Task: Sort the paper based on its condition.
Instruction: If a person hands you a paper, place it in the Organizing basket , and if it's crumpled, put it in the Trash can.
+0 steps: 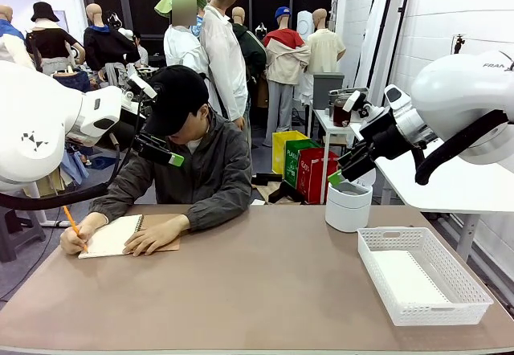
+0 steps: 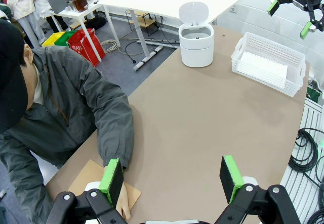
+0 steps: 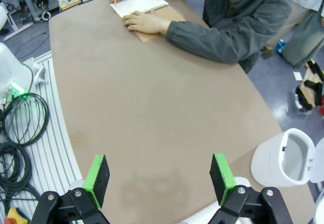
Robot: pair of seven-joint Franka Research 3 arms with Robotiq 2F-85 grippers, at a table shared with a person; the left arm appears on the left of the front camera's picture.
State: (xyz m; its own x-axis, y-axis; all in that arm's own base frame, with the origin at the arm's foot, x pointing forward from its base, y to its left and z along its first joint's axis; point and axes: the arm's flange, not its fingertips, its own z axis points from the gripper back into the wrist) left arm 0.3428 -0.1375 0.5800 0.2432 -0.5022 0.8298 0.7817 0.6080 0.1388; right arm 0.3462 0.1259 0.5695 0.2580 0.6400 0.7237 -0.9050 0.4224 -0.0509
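Right wrist view: hand (image 3: 159, 181) wide, empty.

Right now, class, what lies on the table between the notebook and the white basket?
Nothing: in the front view bare brown table stretches from the notebook under the person's hands to the white basket. The white bin stands farther back, beside the basket.

The left gripper (image 2: 172, 179) hangs over the brown table (image 2: 202, 117), its green pads (image 2: 112, 180) spread wide with nothing between them. At ten o'clock a person's grey sleeve (image 2: 109, 117) rests on the table. At one o'clock stands a white lidded bin (image 2: 196, 40), and a white basket (image 2: 269, 64) holding paper (image 2: 263, 70) sits toward two.
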